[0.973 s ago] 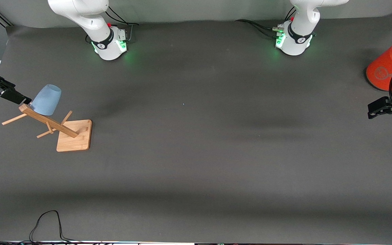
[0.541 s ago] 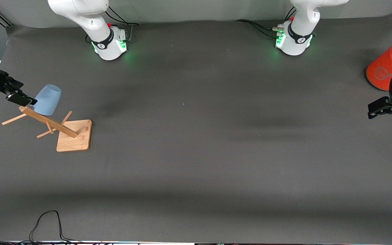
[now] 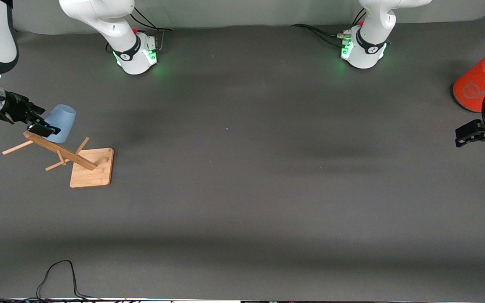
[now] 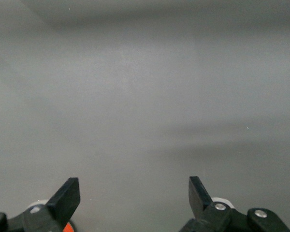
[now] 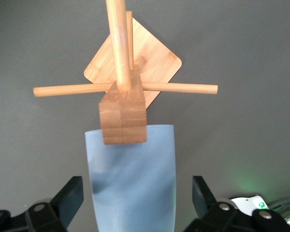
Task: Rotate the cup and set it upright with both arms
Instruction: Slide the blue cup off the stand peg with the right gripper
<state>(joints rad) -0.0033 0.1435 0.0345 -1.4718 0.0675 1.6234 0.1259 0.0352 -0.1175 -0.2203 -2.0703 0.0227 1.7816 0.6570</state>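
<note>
From the front, the cup point(image 3: 60, 122) hangs upside down on an upper peg of a wooden rack point(image 3: 63, 155), rim toward the post and narrow base pointing up and away; the rack stands on its square base at the right arm's end of the table point(image 3: 242, 189); the right gripper point(image 3: 40, 125) is at the cup's rim, just above the top of the post, with its fingers spread, though this view does not show whether they touch the cup; the left gripper point(image 3: 461, 136) waits in the air well apart from the rack, at the left arm's end, beside an orange cylinder point(image 3: 480, 86) with a grey top.

The left wrist view shows only bare grey surface between two black fingertips point(image 4: 67, 195) standing wide apart, holding nothing; the cup and rack do not appear here.

The right wrist view gives what the front view cannot: the cup point(image 5: 130, 179) lies between the open right gripper's point(image 5: 135, 195) fingers, with a gap showing on either side, so it is not grasped; the post's block top point(image 5: 123, 116) overlaps the cup, the side pegs cross above it, and the rack's base plate shows under them.
</note>
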